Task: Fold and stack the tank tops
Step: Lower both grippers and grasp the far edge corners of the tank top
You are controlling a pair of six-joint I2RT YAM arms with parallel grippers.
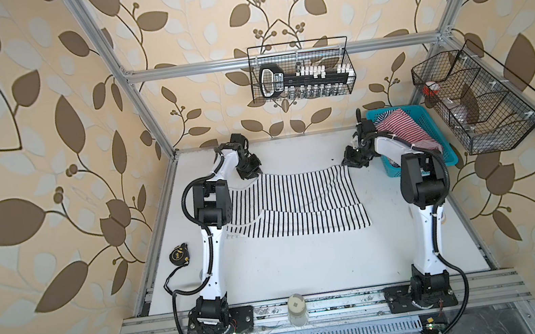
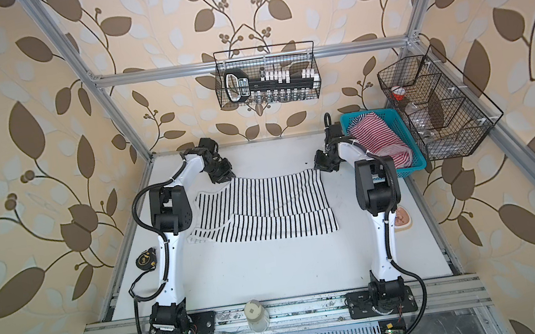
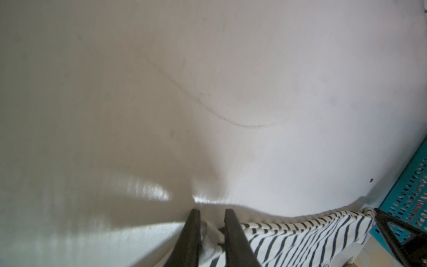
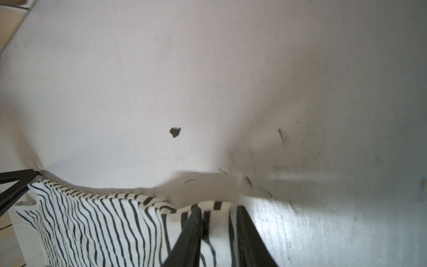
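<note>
Overall: white table framed by aluminium rails, patterned walls behind.

Black-striped tank top spread on the table centre, doubled over on itself so that a nearer layer sits stepped below the upper one; far edge drawn nearly straight between both grippers. Same layout in both top views.

Teal basket at the far right corner of the table, just beside the right arm. Red-striped tank top bunched inside it, unfolded, partly draped over the rim.

Two black wire baskets hung on the frame: one on the rear rail, loaded with small parts; one on the right rail.

Left gripper down at the far left corner of the black-striped tank top. Wrist view: fingers narrowly spaced, white fabric bunched between them, cloth edge pulled taut away from the pinch.

Right gripper down at the far right corner. Wrist view: narrow gap, striped fabric between the fingers, gripped at the hem.

Tape measure left of the left arm, near the table edge.
</note>
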